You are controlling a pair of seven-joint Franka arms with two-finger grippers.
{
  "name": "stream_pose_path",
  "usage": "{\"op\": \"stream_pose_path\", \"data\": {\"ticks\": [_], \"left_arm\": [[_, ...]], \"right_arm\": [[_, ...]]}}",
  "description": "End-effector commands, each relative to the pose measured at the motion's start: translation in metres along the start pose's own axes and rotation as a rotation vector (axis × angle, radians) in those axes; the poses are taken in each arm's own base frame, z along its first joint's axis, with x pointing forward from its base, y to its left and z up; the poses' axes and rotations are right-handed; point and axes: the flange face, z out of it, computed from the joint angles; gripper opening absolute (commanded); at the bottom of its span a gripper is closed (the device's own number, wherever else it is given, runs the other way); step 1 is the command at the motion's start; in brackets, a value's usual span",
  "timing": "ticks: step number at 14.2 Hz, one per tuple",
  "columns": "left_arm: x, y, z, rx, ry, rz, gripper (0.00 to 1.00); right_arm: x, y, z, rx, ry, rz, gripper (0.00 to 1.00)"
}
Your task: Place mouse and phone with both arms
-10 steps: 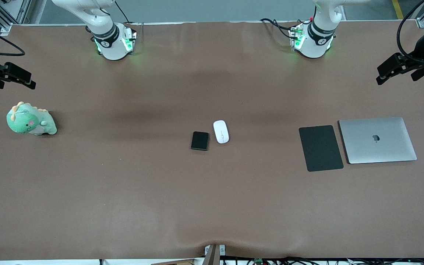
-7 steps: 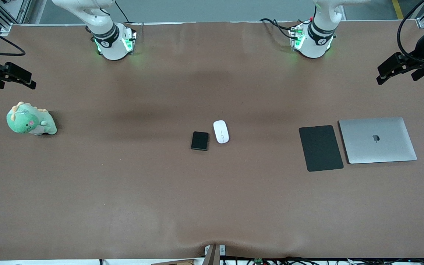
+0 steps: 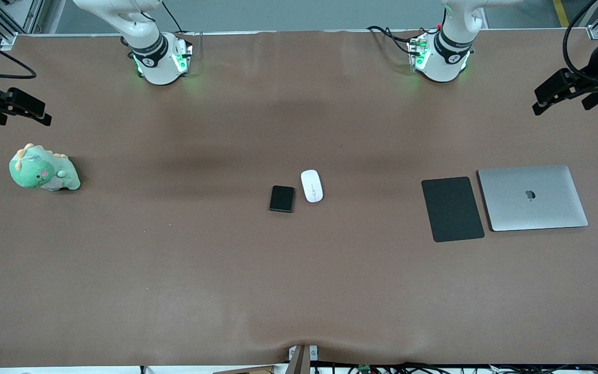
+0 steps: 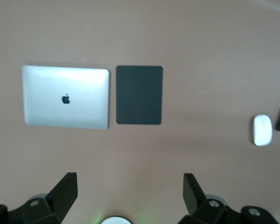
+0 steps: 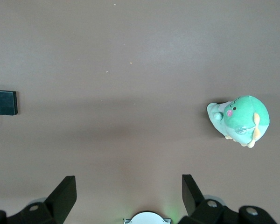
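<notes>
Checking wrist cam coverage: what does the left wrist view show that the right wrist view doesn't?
Only the left wrist view: the closed silver laptop and, beside it, the black mouse pad, plus the whole mouse. The left gripper has its jaws wide open.

Only the right wrist view: the green plush dinosaur. The right gripper has its jaws open as well.

Both: the brown table and the phone, cut off at the frame edge in the left wrist view. Neither gripper holds anything.
</notes>
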Motion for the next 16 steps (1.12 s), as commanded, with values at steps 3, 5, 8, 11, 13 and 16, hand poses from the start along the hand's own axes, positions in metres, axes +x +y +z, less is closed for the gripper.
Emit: {"op": "stream_pose_path", "data": {"ticks": [3, 5, 8, 11, 13, 16], "left_arm": [[0.011, 0.077, 0.049, -0.010, -0.112, 0.021, 1.00], [0.022, 0.116, 0.084, -0.009, -0.137, 0.015, 1.00], [0.019, 0.205, 0.140, 0.002, -0.116, 0.026, 1.00], [0.024, 0.275, 0.207, -0.041, -0.088, 0.034, 1.00], [0.017, 0.316, 0.256, -0.009, -0.067, 0.053, 1.00], [0.006, 0.363, 0.337, -0.017, -0.071, 0.055, 1.00]], "right_arm": [[-0.003, -0.002, 0.002, -0.019, -0.007, 0.008, 1.00], [-0.003, -0.002, 0.002, -0.019, -0.007, 0.008, 1.00], [-0.003, -0.004, 0.003, -0.019, -0.007, 0.005, 1.00], [0.003, -0.007, 0.010, -0.019, -0.016, 0.002, 1.00], [0.004, -0.013, 0.011, -0.018, -0.014, -0.010, 1.00], [0.008, -0.021, 0.015, -0.017, -0.014, -0.022, 1.00]]}}
